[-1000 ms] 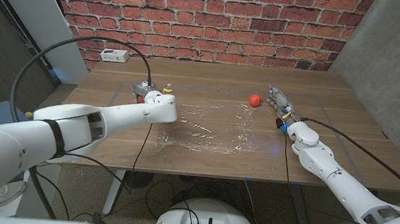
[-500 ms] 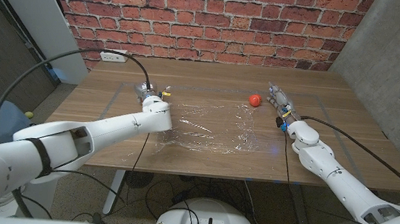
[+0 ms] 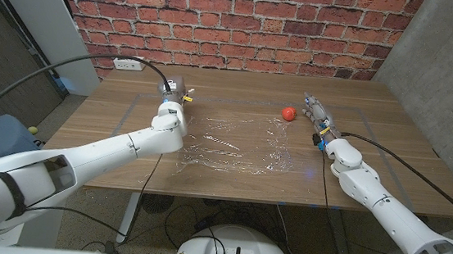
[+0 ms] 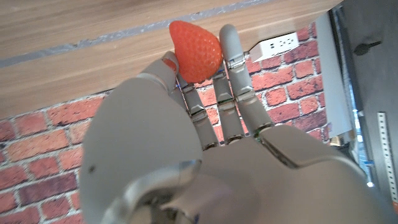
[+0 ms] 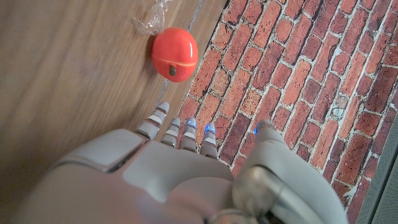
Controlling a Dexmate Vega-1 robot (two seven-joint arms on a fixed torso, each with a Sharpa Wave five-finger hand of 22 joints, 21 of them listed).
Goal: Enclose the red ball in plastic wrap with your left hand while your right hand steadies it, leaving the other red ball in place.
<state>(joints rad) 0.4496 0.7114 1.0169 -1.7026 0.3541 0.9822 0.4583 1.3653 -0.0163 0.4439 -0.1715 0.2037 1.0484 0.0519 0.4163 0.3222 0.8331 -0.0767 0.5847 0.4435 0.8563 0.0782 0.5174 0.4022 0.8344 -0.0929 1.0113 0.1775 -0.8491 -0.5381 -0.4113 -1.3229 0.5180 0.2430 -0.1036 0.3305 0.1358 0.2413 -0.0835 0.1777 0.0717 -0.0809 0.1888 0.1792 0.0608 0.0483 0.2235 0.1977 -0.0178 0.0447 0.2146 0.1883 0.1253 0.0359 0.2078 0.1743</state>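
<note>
My left robot hand (image 3: 172, 89) is at the far left part of the wooden tabletop (image 3: 230, 181), beyond the left edge of a crumpled sheet of clear plastic wrap (image 3: 237, 142) that lies spread on the middle of the wood. In the left wrist view this robot hand (image 4: 205, 106) pinches a red strawberry-shaped object with a dimpled skin (image 4: 196, 50) between its thumb and fingertips.

My right robot hand (image 3: 318, 117) is near the right side of the tabletop, fingers reaching away from me and close together, holding nothing. A smooth round red ball (image 3: 289, 114) sits on the wood just beside it, toward the middle, near the wrap's far right corner. The right wrist view shows that ball (image 5: 174, 53) just beyond my fingertips (image 5: 163, 111), apart from them.

A white power strip (image 3: 128, 63) lies at the far left edge.
</note>
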